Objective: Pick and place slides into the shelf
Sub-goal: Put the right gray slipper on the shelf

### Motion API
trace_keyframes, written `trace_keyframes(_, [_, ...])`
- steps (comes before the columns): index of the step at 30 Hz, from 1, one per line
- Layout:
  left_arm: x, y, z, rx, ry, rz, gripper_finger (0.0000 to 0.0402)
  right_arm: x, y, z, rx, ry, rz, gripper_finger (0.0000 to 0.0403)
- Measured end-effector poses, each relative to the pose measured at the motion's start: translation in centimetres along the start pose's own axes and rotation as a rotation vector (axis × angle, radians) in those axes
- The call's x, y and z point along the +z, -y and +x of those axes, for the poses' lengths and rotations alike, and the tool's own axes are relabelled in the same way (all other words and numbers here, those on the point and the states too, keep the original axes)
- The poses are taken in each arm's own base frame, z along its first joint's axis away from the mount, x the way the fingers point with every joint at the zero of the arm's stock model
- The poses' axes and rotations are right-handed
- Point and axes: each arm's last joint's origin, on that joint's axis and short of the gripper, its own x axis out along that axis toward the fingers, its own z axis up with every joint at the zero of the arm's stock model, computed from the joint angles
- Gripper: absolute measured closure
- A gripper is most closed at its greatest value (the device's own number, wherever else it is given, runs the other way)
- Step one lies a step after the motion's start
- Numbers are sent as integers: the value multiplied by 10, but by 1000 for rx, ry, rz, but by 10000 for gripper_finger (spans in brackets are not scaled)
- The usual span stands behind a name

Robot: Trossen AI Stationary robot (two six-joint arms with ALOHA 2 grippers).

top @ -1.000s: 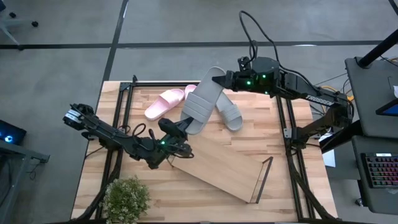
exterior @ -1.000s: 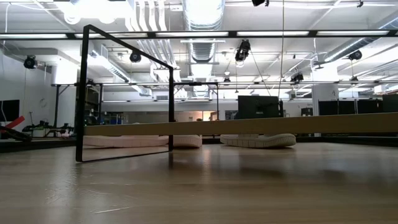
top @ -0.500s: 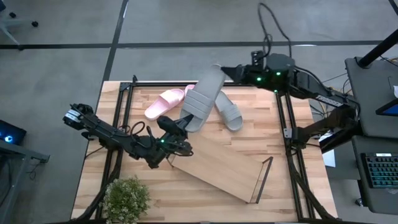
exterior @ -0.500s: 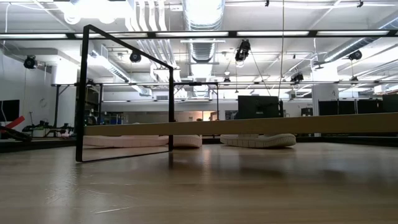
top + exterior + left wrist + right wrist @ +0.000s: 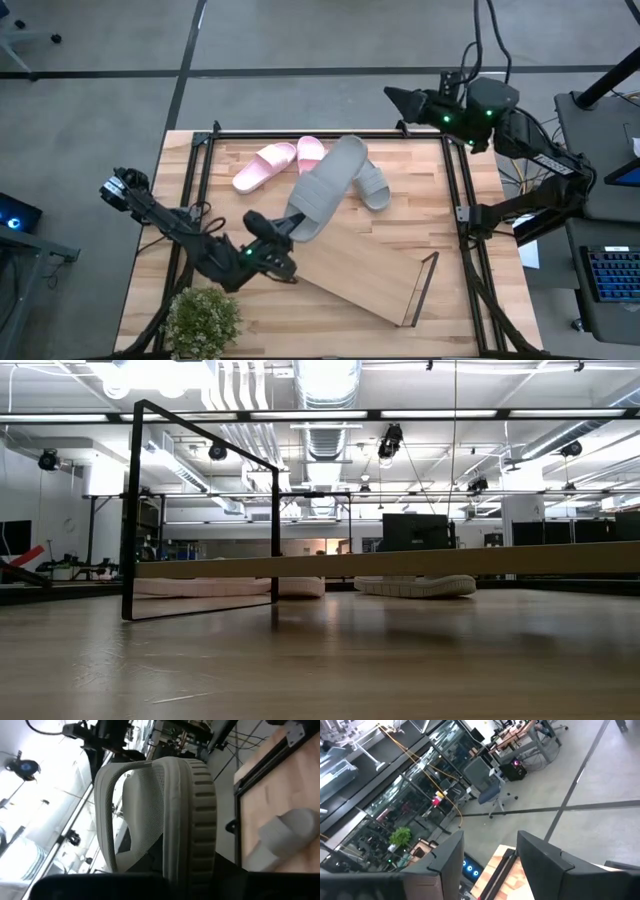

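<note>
My left gripper point(image 5: 280, 236) sits over the table's near-left part, shut on one grey slide point(image 5: 325, 185) that reaches from it toward the far right. In the left wrist view that slide point(image 5: 165, 815) fills the middle of the picture, ribbed sole edge and arched strap showing. The second grey slide point(image 5: 372, 186) and the pink pair point(image 5: 263, 166) point(image 5: 310, 150) lie sole-down on the table's far part. The shelf point(image 5: 350, 265) lies slantwise on the near half, and the low view shows its board point(image 5: 420, 563). My right gripper point(image 5: 400, 100) point(image 5: 487, 865) hovers open past the far right edge. My left gripper holds the grey slide by its near end point(image 5: 293, 228), the sole point(image 5: 192, 865) running away between the fingers, which the gripper's own dark body hides in the wrist view. The fingers lie along the slide. It is lifted off the table and slants toward the far right.
A small green plant point(image 5: 203, 318) stands at the near left corner. Dark rails point(image 5: 455, 200) run along both table sides. The shelf's wire frame point(image 5: 422, 288) point(image 5: 200, 510) stands up at its end. Bare wood point(image 5: 260, 310) lies near the front edge.
My right gripper has drawn back from the grey slide's far end toward the far right, past the table edge. My left gripper has moved toward the near edge, carrying the grey slide with it; the whole slide has shifted nearer and now lies over the shelf's far-left end.
</note>
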Motion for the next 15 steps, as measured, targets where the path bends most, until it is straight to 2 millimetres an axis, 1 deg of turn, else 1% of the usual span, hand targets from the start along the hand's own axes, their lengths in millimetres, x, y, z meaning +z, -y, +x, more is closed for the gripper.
trace_keyframes(5, [2, 21, -3, -13, -20, -47, 386, -5, 0, 8, -13, -15, -11, 225])
trace_keyframes(9, [7, 46, -5, -18, -50, 14, 386, -12, 1, 18, -29, -35, -20, 225])
trace_keyframes(12, [12, 62, -11, -34, -35, 54, 386, -17, 1, 25, -40, -47, -25, 225])
trace_keyframes(15, [14, 74, -17, -32, -47, 35, 386, -20, 2, 29, -48, -57, -30, 225])
